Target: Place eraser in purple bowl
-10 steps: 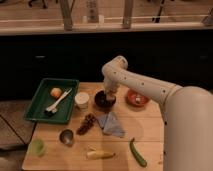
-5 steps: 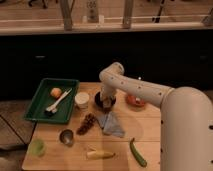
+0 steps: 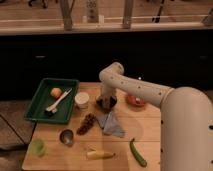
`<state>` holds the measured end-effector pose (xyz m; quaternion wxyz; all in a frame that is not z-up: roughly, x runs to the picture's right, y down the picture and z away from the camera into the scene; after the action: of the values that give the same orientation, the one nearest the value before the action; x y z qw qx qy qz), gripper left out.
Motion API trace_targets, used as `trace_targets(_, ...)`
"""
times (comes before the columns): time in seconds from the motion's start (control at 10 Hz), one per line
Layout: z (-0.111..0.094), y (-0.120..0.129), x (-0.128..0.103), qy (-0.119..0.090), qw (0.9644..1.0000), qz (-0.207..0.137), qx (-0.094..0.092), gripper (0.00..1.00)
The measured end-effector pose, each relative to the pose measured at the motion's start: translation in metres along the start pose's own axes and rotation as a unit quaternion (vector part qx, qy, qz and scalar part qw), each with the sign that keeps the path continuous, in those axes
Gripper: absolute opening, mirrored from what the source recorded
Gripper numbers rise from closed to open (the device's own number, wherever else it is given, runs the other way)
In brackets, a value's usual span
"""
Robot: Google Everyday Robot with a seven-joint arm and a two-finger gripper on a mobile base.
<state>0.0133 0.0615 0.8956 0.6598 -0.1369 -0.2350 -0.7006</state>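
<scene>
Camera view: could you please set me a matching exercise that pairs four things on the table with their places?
Things:
1. gripper
2. white cup
3. banana
4. orange-red bowl

Places:
A. right of the purple bowl
B. at the purple bowl
C. near the front edge of the table
D. beside the green tray

Pairs: 1-B, 2-D, 3-C, 4-A.

Gripper (image 3: pixel 105 99) (over purple bowl (image 3: pixel 113 104)) hides its inside.

Dark purple bowl (image 3: pixel 112 104) upright mid-table, beside white cup (image 3: pixel 81 99); end effector (image 3: pixel 106 95) over it.
</scene>
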Motion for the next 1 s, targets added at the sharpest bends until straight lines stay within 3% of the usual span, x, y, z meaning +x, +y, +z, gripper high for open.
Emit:
trace_targets(0.4,-0.025,-0.013,0.009,0.015,0.9998,-0.013,0.009,0.8)
trace_targets(1.0,-0.018,-0.007,0.009,-0.004,0.9999,-0.01,-0.001,0.8)
